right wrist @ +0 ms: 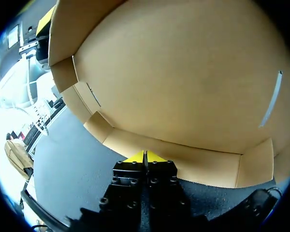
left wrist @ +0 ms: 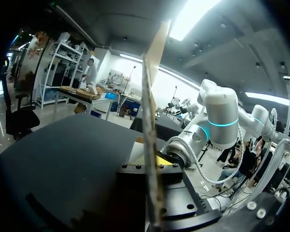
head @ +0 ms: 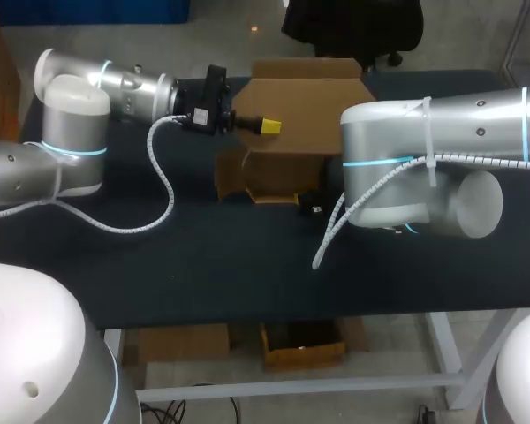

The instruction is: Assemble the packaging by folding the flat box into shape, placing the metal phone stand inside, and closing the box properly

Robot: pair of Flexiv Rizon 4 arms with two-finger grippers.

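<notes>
The tabletop (head: pixel 203 265) is the dark surface, and the box (head: pixel 305 106) sits at about 12 o'clock on it. It's only half-formed: big panel standing, small flaps loose around its 6 and 7 o'clock.

My left end effector (head: pixel 269 126) comes in at the box's 9 o'clock side and is clamped on a side panel (left wrist: pixel 150 96), which runs edge-on between the fingers in the left wrist view. My right end effector (right wrist: pixel 145 157) is at the box's 6 o'clock, tucked under my own arm in the head view. Its tips are pressed together with nothing I can see between them, nosed up against the low front flap (right wrist: pixel 183 159).

My take on doing this fold well: left is the anchor, so no twisting, or the panel probably creases off its score line. Right should push low and square along the crease, slowly, so the flap hinges instead of the whole box sliding toward 12. I can't pick out the phone stand for sure.
</notes>
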